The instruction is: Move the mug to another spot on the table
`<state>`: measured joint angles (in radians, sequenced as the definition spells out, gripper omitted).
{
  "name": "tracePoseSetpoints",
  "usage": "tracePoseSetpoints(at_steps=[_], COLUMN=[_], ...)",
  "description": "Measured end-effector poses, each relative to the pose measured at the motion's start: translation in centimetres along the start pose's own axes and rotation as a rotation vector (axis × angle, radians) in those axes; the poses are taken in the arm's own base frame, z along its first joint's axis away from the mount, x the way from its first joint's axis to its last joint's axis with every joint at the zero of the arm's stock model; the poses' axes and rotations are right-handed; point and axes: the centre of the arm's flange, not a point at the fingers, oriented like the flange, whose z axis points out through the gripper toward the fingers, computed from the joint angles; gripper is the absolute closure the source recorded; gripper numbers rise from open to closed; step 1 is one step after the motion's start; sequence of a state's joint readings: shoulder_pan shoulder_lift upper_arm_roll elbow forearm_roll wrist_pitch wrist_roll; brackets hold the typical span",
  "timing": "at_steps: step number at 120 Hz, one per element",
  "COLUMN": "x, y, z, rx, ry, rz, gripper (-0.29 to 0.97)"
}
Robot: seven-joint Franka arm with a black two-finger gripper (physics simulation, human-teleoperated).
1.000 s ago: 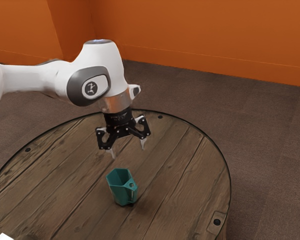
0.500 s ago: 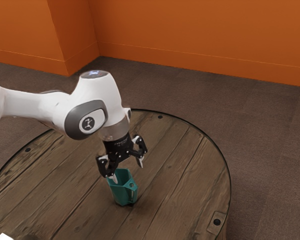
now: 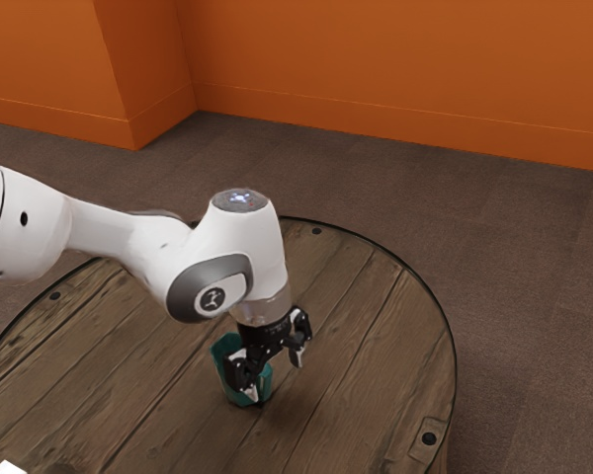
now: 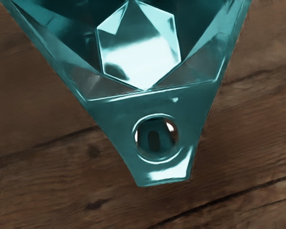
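- White arm (image 3: 128, 252) enters from the exterior view's left and bends down over the table.
- Teal mug (image 3: 226, 362) stands upright on the round wooden table (image 3: 366, 316), about midway across it and toward its near edge. Faceted walls, open top.
- Black gripper (image 3: 274, 376) is low over the mug, partly covering it. Jaws spread: one sits at the mug's rim, the other hangs clear on the exterior view's right, off the mug. Nothing pinched.
- Wrist view: mug (image 4: 133, 52) lies directly under the hand, with its six-sided inner floor showing. The handle tab (image 4: 157, 143), pierced by a round hole, points out over the planks (image 4: 43, 186).
- Table has a dark rim with bolts, one near the front on the exterior view's right (image 3: 430, 437).
- Beyond the table: brown carpet floor (image 3: 514, 247), then an orange wall (image 3: 395, 59).
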<state>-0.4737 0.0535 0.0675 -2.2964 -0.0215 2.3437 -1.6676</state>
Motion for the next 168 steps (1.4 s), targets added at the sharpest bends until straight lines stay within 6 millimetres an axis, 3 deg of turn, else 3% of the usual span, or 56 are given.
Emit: tracePoseSetpoints(at_steps=[18, 61, 87, 117, 153, 168], x=[3.3, 2.6, 2.4, 2.3, 2.1, 1.7], y=[0.6, 1.1, 1.3, 1.3, 1.2, 1.2], z=[1.8, 3.6, 3.9, 4.5, 4.4, 4.2], rx=[0.004, -0.019, -0.030, -0.029, -0.030, -0.033], ry=[0.021, 0.042, 0.066, 0.088, 0.092, 0.092], rz=[-0.105, -0.157, -0.156, -0.155, -0.166, -0.165], gripper=[0.02, 0.03, 0.09, 0.20, 0.48, 0.54])
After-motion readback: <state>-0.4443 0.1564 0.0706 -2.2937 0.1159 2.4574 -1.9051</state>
